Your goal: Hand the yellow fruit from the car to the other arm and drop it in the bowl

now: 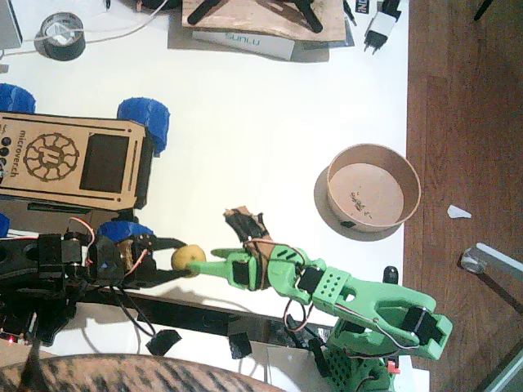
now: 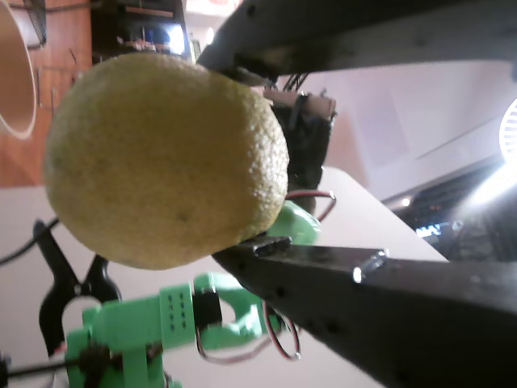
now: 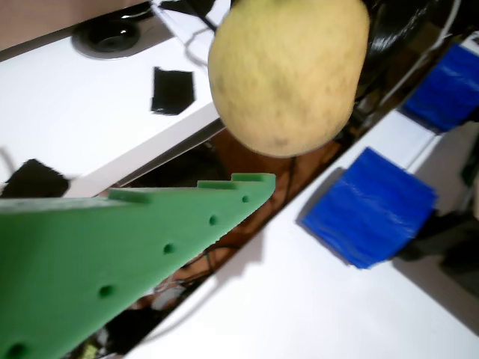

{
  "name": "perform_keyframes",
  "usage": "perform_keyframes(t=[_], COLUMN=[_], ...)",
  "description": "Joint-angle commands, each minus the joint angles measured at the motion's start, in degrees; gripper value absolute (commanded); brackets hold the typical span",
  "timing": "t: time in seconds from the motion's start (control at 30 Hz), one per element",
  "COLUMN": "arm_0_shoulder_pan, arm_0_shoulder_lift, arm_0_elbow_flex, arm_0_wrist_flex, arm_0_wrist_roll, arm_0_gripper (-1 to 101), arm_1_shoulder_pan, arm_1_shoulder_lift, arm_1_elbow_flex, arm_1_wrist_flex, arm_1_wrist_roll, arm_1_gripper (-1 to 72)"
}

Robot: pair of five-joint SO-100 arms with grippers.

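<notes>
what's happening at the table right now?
Mid-handover. The left gripper, black, is shut on the yellow fruit beside the car. The right gripper, green, has its pointed tip right at the fruit, but a grip can't be confirmed. The bowl sits apart on the right, with no fruit in it.

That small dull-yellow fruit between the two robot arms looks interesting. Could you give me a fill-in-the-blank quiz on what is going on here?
1. The small roundish dull-yellow fruit is held between the jaws of the ____ left gripper.
2. The pointed tip of the bright green right gripper reaches toward the fruit from the ____ side of the fixed view.
3. The round tan paper bowl holds ____ fruit at this moment.
4. The flat plywood car rolls on chunky wheels coloured ____.

Missing words: black; right; no; blue
</notes>
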Motion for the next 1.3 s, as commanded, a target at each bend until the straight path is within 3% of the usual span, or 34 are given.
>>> perform_keyframes(t=[0.0, 1.27], arm_0_shoulder_pan=[-1.5, -1.7], arm_0_shoulder_lift=[2.1, 2.8], arm_0_elbow_flex=[-1.1, -1.1], arm_0_wrist_flex=[0.6, 0.4], arm_0_wrist_roll=[0.0, 0.0], arm_0_gripper=[0, 0], arm_1_shoulder_pan=[0.8, 1.2], arm_1_shoulder_lift=[-0.8, -7.6], arm_1_elbow_flex=[-3.7, -5.5], arm_1_wrist_flex=[-2.1, -8.7], arm_1_wrist_roll=[-1.3, -2.2], arm_1_gripper=[26.6, 24.7])
